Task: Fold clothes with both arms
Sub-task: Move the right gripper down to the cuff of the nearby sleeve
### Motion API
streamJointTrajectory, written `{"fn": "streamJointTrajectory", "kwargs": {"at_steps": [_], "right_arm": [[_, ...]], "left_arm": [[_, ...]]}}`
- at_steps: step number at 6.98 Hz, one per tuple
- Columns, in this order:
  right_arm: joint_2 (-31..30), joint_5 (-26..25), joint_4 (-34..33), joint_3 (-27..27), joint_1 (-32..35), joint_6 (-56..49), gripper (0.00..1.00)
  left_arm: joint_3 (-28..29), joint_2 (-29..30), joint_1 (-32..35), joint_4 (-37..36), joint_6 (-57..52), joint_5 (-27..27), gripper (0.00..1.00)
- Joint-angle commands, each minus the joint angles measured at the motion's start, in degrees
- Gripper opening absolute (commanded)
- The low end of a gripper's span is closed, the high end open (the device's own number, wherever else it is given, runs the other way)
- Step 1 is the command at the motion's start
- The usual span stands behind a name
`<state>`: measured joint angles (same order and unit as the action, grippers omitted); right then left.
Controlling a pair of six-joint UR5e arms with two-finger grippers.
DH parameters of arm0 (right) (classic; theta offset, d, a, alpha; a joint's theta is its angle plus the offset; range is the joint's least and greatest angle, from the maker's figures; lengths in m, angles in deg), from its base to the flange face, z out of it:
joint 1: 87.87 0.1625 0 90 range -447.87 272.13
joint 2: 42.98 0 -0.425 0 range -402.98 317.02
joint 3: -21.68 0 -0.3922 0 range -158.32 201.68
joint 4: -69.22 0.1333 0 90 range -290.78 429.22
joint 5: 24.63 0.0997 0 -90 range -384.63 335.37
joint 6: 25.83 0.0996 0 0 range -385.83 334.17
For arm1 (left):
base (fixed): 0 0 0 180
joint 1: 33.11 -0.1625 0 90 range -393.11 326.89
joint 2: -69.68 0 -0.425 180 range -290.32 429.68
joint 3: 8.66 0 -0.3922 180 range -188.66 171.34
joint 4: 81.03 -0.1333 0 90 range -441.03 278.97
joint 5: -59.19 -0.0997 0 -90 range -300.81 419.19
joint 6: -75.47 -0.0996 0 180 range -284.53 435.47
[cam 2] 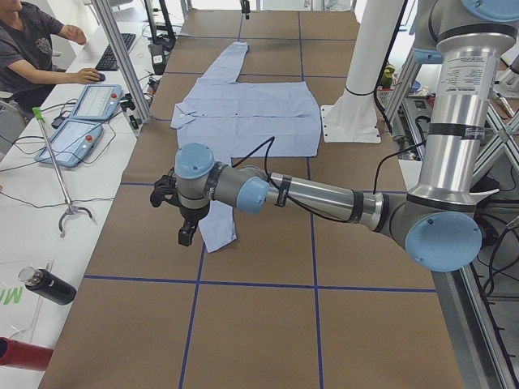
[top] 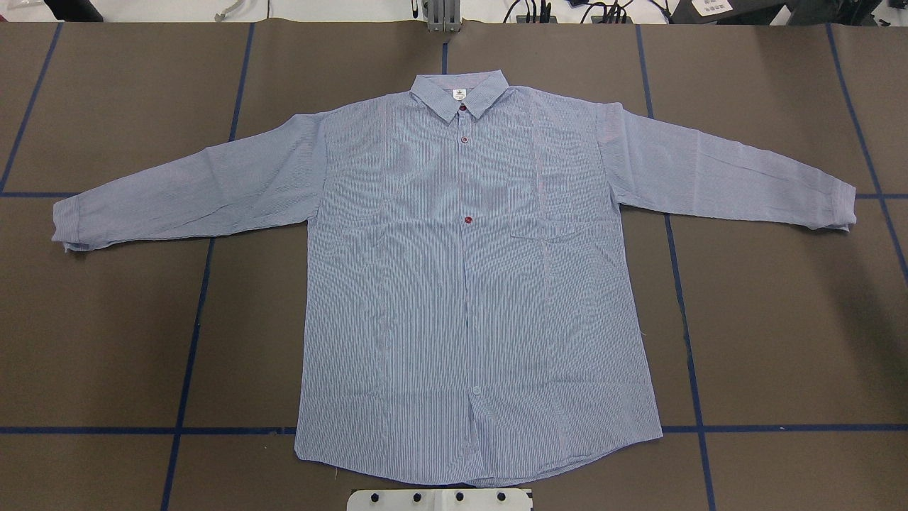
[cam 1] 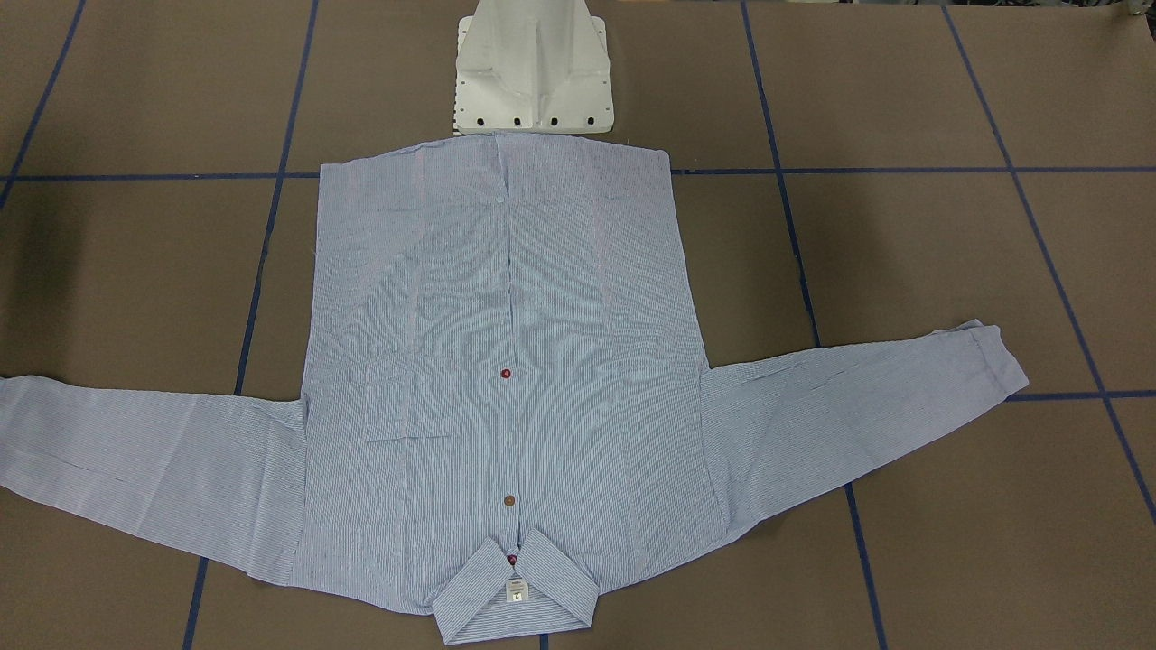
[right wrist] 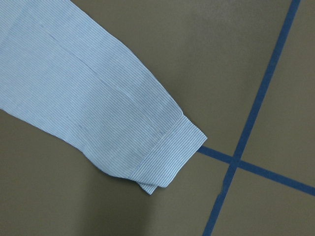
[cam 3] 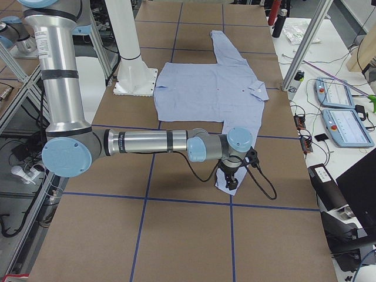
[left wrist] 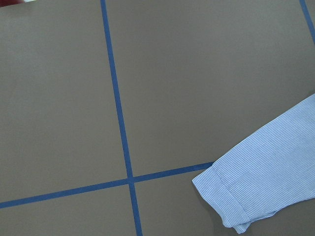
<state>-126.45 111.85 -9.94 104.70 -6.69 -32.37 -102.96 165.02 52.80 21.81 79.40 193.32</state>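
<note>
The clothes are one light blue striped shirt (top: 468, 284), flat and front up on the brown table, collar (cam 1: 519, 591) away from the robot, both sleeves spread sideways. In the exterior left view my left arm (cam 2: 324, 194) reaches low over the near sleeve, its gripper (cam 2: 185, 231) above the cuff (left wrist: 236, 201). In the exterior right view my right arm (cam 3: 147, 141) does the same, its gripper (cam 3: 232, 176) over the other cuff (right wrist: 167, 157). Neither wrist view shows fingers. I cannot tell whether either gripper is open or shut.
The white pedestal (cam 1: 533, 72) stands at the shirt's hem. Blue tape lines (top: 191, 333) grid the table. A seated person (cam 2: 32, 49), teach pendants (cam 2: 81, 121), a grabber tool (cam 2: 57, 174) and a dark bottle (cam 2: 49, 285) occupy the side bench.
</note>
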Motion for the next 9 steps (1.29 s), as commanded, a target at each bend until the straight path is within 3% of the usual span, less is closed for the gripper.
{"fn": "streamJointTrajectory", "kwargs": {"at_steps": [1,7,9], "right_arm": [[2.0,-0.3,19.6,-12.1,-4.2,14.3,1.0],[2.2,-0.8,21.7,-14.3,-10.5,20.8,1.0],[3.8,-3.4,21.3,-15.1,-12.4,21.2,1.0]], "left_arm": [[0.4,-0.7,-0.3,4.2,0.1,-0.1,1.0],[-0.3,-0.7,-0.2,4.2,0.1,0.4,1.0],[-0.3,-0.7,-0.1,4.1,0.0,0.4,1.0]]}}
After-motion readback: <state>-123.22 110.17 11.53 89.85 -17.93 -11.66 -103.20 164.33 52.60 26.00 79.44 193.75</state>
